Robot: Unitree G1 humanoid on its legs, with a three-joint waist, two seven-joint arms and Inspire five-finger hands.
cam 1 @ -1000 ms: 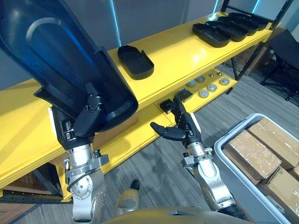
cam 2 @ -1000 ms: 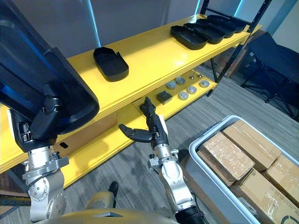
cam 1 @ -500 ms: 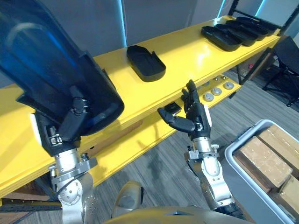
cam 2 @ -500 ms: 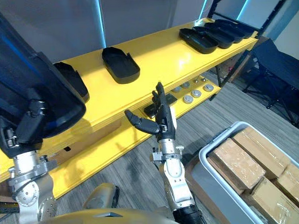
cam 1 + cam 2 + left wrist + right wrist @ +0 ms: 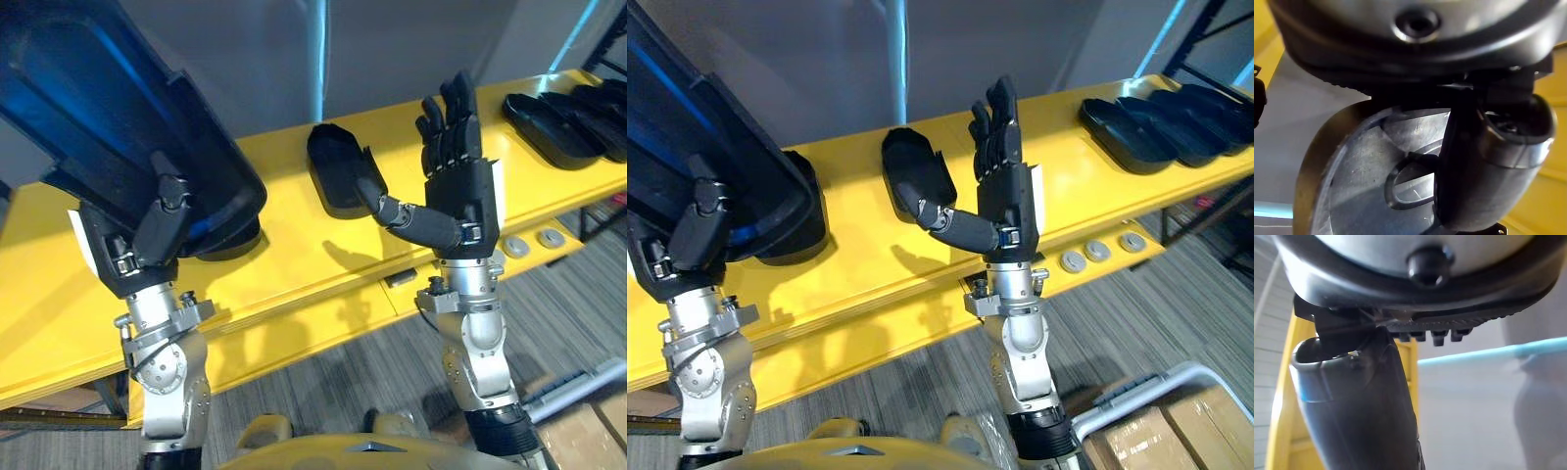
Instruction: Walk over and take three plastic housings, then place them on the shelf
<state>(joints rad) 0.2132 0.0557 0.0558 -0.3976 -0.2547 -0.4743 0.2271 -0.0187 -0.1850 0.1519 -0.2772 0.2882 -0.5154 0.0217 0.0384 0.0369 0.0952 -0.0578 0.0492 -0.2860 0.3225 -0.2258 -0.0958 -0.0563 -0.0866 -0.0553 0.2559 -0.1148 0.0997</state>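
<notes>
The left hand (image 5: 155, 227) is clamped, thumb curled over the rim, on a large black plastic housing (image 5: 98, 117) raised over the long yellow shelf (image 5: 294, 259). The right hand (image 5: 462, 186) stands upright, fingers straight and apart, empty. Beyond it a second black housing (image 5: 338, 176) lies on the shelf, and a row of black housings (image 5: 563, 122) lies farther right.

left robot hand (image 5: 698, 227) grips housing (image 5: 696, 127) | right robot hand (image 5: 1005, 194) upright, fingers straight

You have one raised housing (image 5: 108, 117), one housing (image 5: 811, 230) behind it, one mid-shelf housing (image 5: 338, 176), at least three right-end housings (image 5: 1132, 132), three discs (image 5: 1098, 251), two boxes (image 5: 1136, 446).
</notes>
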